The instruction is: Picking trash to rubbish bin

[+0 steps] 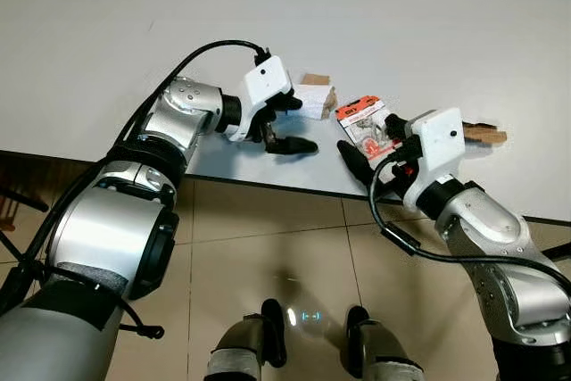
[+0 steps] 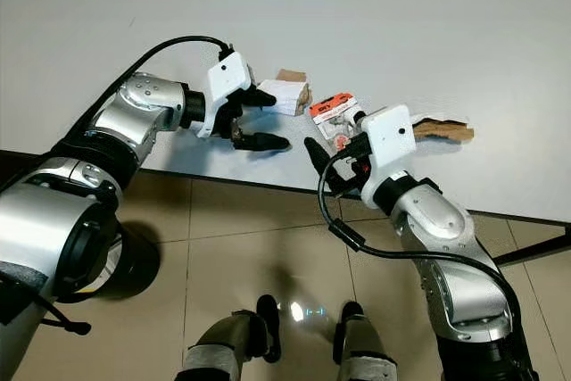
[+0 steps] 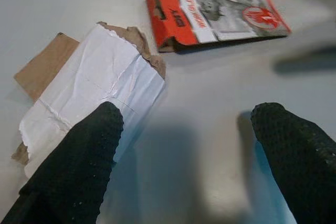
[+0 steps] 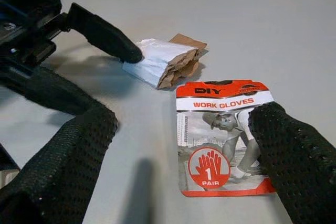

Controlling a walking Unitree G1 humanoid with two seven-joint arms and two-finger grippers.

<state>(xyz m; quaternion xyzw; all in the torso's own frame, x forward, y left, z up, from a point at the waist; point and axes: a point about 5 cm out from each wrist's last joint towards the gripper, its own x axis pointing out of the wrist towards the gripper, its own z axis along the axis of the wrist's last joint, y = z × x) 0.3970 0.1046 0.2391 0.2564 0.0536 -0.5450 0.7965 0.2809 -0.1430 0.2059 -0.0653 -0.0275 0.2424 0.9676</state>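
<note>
- Both grippers reach forward over a white table point(image 1: 107, 33), each with its two black fingers spread apart and nothing held between them.
- Left gripper point(image 1: 287, 124) hovers at the near part of the table, just beside a torn scrap of white paper backed with brown cardboard point(image 1: 315, 98). One finger point(image 4: 107, 38) has its tip at the edge of that scrap; whether it actually touches cannot be told. The other finger point(image 1: 294, 144) lies lower, over bare table.
- From the left wrist, the scrap point(image 3: 89, 85) sits by one fingertip, its white face creased and its brown edges ragged.
- Right gripper point(image 1: 370, 144) hangs over an orange and white glove package card point(image 1: 366, 120). One finger point(image 4: 294, 156) overlaps the card's side, and the other point(image 4: 63, 161) sits off to its other side, above the table.
- From the right wrist, the card point(image 4: 223, 135) lies flat, printed "WORK GLOVES" under an orange band, with a picture of a worker and a round badge reading "1 PAIR".
- Scrap and card lie near each other but apart.
- Another brown piece of cardboard point(image 1: 486, 135) lies on the table just past the right wrist's white housing.
- Below the table edge is a tan tiled floor point(image 1: 268, 247), with the robot's two feet point(image 1: 312, 345) standing on it.
</note>
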